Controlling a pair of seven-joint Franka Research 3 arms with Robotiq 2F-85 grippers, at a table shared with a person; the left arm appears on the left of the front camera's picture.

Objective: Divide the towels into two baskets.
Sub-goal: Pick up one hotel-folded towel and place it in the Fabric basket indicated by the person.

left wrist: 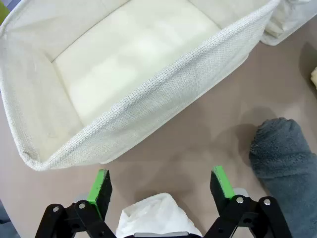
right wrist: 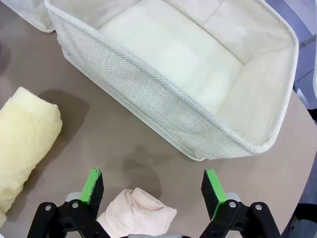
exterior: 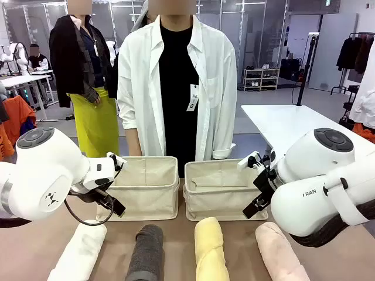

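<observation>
Above the white towel (left wrist: 157,218), left hand (left wrist: 159,179) gapes; above pink towel (right wrist: 136,214), right hand (right wrist: 151,179) gapes.

LAB FLOOR: A robotics test lab in an open, office-like hall. Two white robot arms, the left arm (exterior: 41,175) and the right arm (exterior: 316,187), flank a brown table (exterior: 176,231), and a person in a white shirt (exterior: 176,82) stands at its far edge. Behind them are glass partition walls (exterior: 258,29), a grey floor (exterior: 275,96), a white worktable (exterior: 287,120), a low shelf unit (exterior: 261,79), a rack of dark garments (exterior: 353,52) and a seated person (exterior: 36,60) at a far desk (exterior: 23,78), all marks of a shared working space.
</observation>
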